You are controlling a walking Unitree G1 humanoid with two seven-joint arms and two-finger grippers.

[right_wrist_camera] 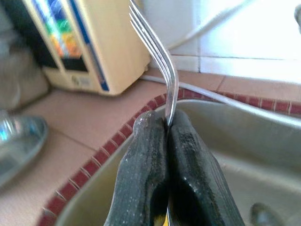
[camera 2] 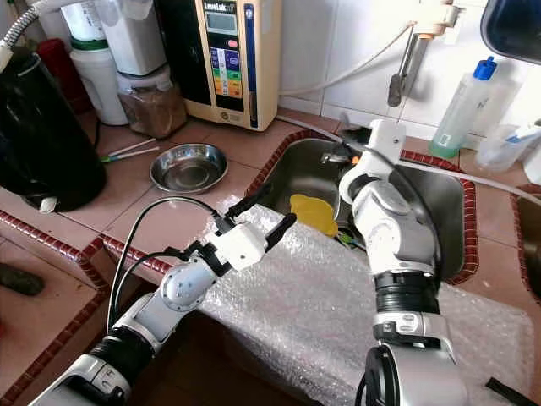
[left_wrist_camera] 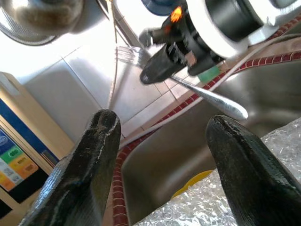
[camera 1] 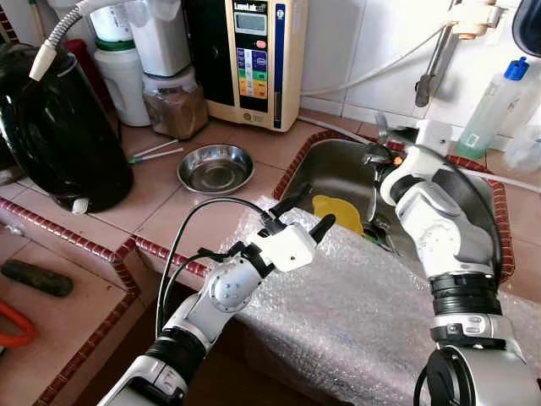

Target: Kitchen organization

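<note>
right gripper (right_wrist_camera: 168, 129) fingers are clamped on the fork (right_wrist_camera: 160, 56) neck above the sink (camera 1: 338, 169), thin, stiff, slippery metal probably, left gripper (camera 1: 306, 215) fingers apart

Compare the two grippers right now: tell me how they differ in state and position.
The right gripper is shut on a metal fork, tines pointing up past its fingertips; the left gripper is open and holds nothing. The right gripper is above the steel sink, while the left gripper is above the bubble wrap at the sink's near edge. Both have two long black fingers on silver arms.
</note>
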